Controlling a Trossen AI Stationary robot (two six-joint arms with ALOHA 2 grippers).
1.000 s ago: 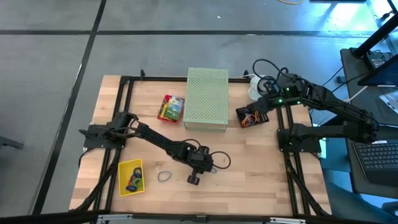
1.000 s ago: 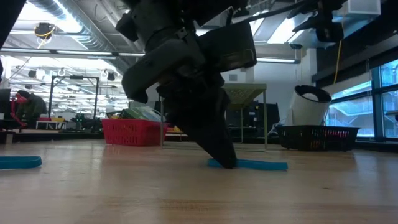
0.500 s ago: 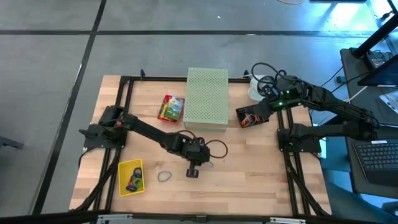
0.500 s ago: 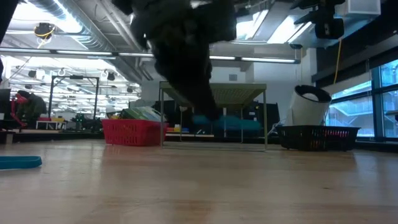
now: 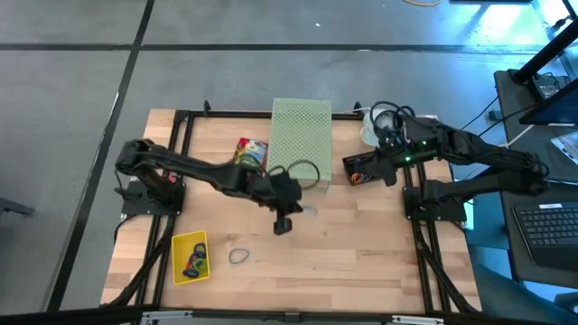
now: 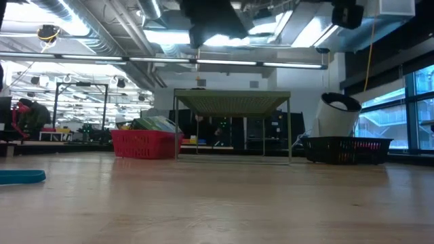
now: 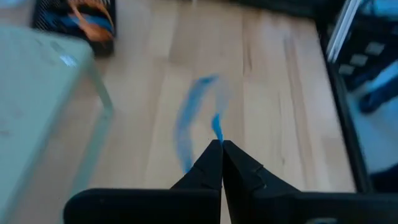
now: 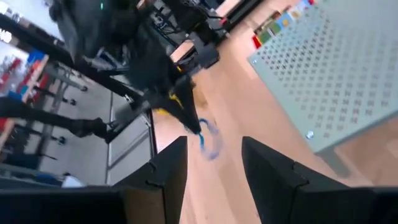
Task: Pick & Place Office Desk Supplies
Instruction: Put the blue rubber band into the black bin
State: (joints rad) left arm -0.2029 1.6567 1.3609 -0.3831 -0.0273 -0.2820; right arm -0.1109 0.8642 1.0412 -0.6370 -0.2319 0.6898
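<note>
Bands already sit in the yellow box (image 5: 190, 256) near the tabletop's front-left corner; one loop (image 5: 238, 256) lies loose beside it. Mid-table, left gripper (image 7: 221, 148) is clamped on a blue rubber band (image 7: 189, 124), lifted. Right gripper (image 8: 214, 165) hangs apart, empty, near the right edge.

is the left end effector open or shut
Shut: the left end effector has its fingers pressed together, pinching a blue band above the table.
</note>
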